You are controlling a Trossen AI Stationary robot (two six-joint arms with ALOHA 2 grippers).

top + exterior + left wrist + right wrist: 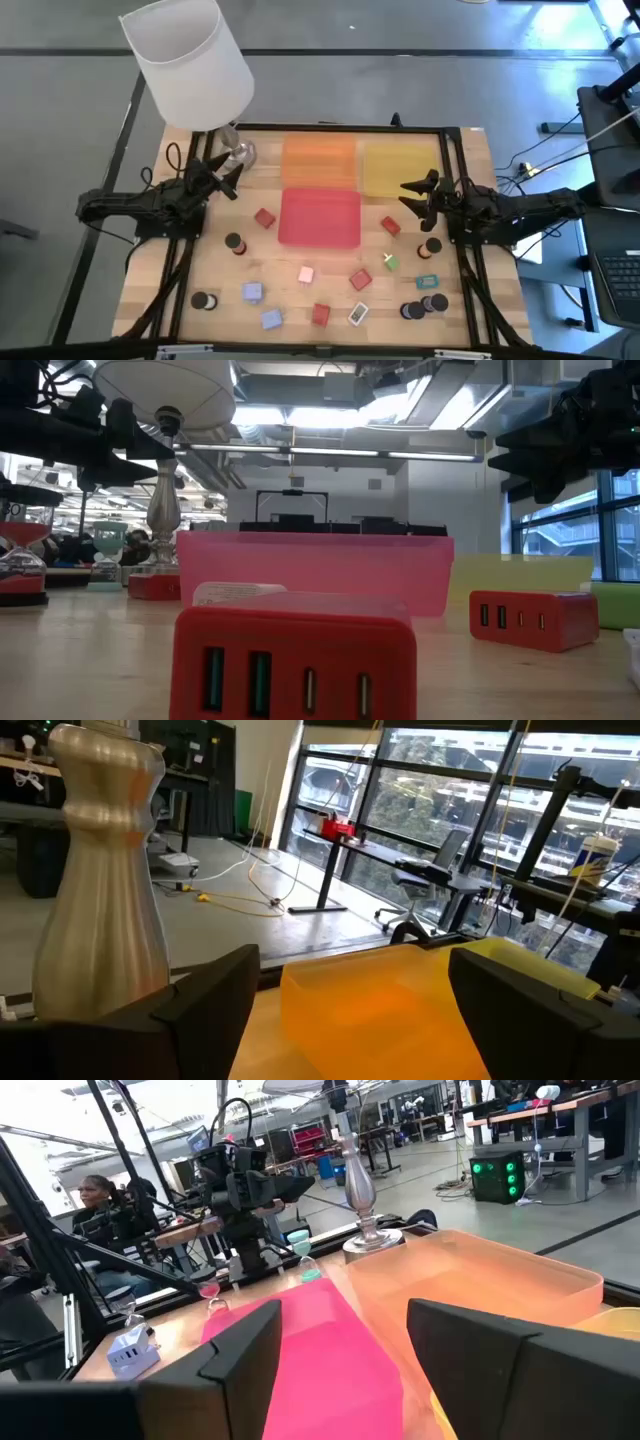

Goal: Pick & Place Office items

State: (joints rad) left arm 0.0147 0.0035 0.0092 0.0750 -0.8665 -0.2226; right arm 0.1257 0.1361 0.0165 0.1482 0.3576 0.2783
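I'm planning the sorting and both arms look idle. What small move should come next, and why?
Probably lower the right pincer toward the red block just in front of it. Both the right pincer and the left pincer hang open and empty above the table, and that block is the nearest loose piece, right beside the red tray.

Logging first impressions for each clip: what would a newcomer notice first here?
Probably the big white-shaded lamp at the table's far left corner, then the three flat trays mid-table: orange and yellow side by side, red just in front of them. Small coloured office items lie scattered along the near half, and both open claws, left and right, hold nothing.
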